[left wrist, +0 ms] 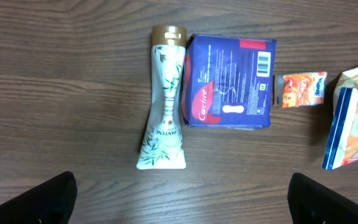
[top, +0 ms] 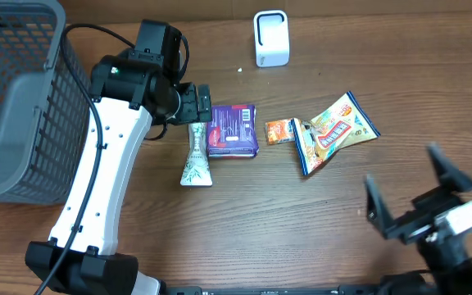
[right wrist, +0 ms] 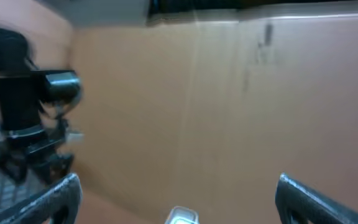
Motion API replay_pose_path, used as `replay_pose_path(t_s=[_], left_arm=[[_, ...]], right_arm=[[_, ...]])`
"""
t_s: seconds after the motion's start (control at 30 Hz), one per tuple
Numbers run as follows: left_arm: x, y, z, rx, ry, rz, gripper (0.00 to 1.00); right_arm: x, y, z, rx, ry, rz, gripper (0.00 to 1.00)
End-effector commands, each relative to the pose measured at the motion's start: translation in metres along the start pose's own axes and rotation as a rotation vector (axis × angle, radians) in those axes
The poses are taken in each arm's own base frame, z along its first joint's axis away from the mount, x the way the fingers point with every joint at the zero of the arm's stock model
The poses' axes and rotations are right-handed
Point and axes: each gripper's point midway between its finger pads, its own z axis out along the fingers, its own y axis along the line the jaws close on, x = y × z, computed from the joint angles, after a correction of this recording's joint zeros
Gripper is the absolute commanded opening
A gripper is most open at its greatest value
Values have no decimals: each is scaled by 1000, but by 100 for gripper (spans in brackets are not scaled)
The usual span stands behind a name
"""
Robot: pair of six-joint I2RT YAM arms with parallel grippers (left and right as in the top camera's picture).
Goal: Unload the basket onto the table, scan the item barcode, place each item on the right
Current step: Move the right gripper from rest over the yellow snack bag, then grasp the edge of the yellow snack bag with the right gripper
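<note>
Left pincer (top: 201,103) spread wide near shampoo tube (left wrist: 162,112) (beside blue pack (left wrist: 232,81)); right pincer (top: 408,187) released, empty.

On the desk (top: 301,221), seen from overhead, the Carefree pack (top: 233,129) lies near the middle with the Pantene bottle (top: 197,156) just beside it at 9 o'clock. A small sachet (top: 279,131) lies near at 3 o'clock, and the snack bag (top: 333,131) just beyond that. The scanner (top: 271,38) stands well apart at 1 o'clock, and the basket (top: 19,98) sits far off at 9 o'clock.
</note>
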Motion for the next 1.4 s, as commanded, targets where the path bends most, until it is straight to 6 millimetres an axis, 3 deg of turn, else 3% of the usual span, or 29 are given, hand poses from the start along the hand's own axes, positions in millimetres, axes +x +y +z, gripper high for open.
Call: replay_pose_path(t_s=[0.0, 0.17, 0.3, 0.37, 0.43, 0.5, 0.6, 0.7, 0.9, 1.0, 1.1, 1.17, 1.2, 1.23, 1.37], left_arm=[[-1, 3, -1, -11, -9, -20, 100], [-1, 3, -1, -11, -9, -20, 100], [-1, 3, -1, -11, -9, -20, 100], [-1, 3, -1, -11, -9, -20, 100], [-1, 3, -1, -11, -9, -20, 100], [-1, 3, -1, -11, -9, -20, 100], [-1, 3, -1, -11, -9, -20, 100], [-1, 3, -1, -11, -9, -20, 100], [-1, 3, -1, -11, -9, -20, 100], [-1, 3, -1, -11, -9, -20, 100], [-1, 3, -1, -11, -9, -20, 100], [-1, 3, -1, -11, -9, -20, 100], [-1, 3, -1, -11, -9, -20, 100], [-1, 3, -1, -11, -9, -20, 100], [-1, 3, -1, -11, -9, -20, 100]], right_arm=[[-20, -23, 23, 72, 157, -16, 100], [2, -26, 64, -23, 485, 138, 100], [17, 9, 90, -272, 585, 397, 100], [25, 26, 93, -393, 613, 484, 100], [42, 31, 102, -454, 655, 546, 99], [62, 22, 111, -403, 701, 573, 75], [118, -23, 118, 8, 863, 792, 60], [153, -34, 113, 122, 964, 822, 67], [218, -63, 83, 408, 1314, 783, 64], [233, -73, 90, 451, 1365, 766, 80], [244, -77, 106, 453, 1326, 804, 78], [251, -79, 110, 468, 1319, 817, 66], [256, -80, 112, 473, 1320, 815, 35], [261, -80, 111, 479, 1330, 818, 26], [284, -77, 102, 573, 1384, 920, 8]])
